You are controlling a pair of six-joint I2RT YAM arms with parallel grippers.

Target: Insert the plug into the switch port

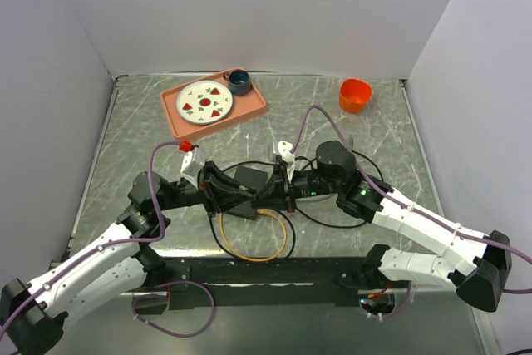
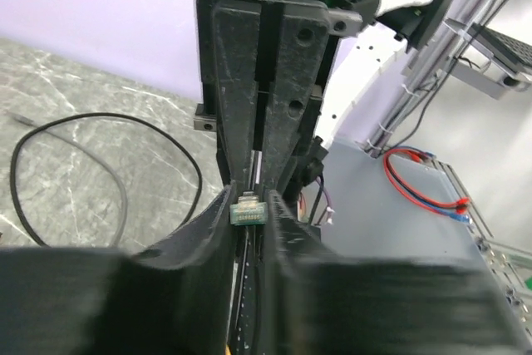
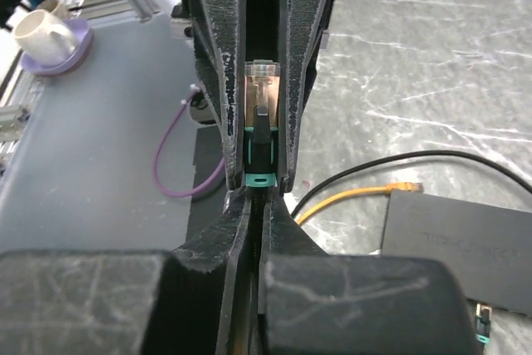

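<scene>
A clear plug point(image 3: 261, 81) with a teal boot point(image 3: 258, 160) is held in the air where my two grippers meet. My left gripper point(image 2: 249, 215) is shut on the plug point(image 2: 247, 209), whose contact end faces the left wrist camera. My right gripper point(image 3: 258, 194) is shut on the plug's black cable, just behind the boot. In the top view the left gripper point(image 1: 259, 197) and right gripper point(image 1: 287, 189) meet tip to tip above the table's middle. The switch point(image 3: 461, 243), a flat black box, lies on the table to the side, apart from the plug. It also shows in the top view point(image 1: 247, 178).
A yellow cable point(image 1: 253, 243) loops on the table near the front, its end point(image 3: 406, 184) by the switch. A black cable point(image 2: 108, 135) loops on the table below the grippers. A pink tray point(image 1: 253, 110) with a plate and a dark cup stands at the back. An orange cup point(image 1: 355, 95) stands back right.
</scene>
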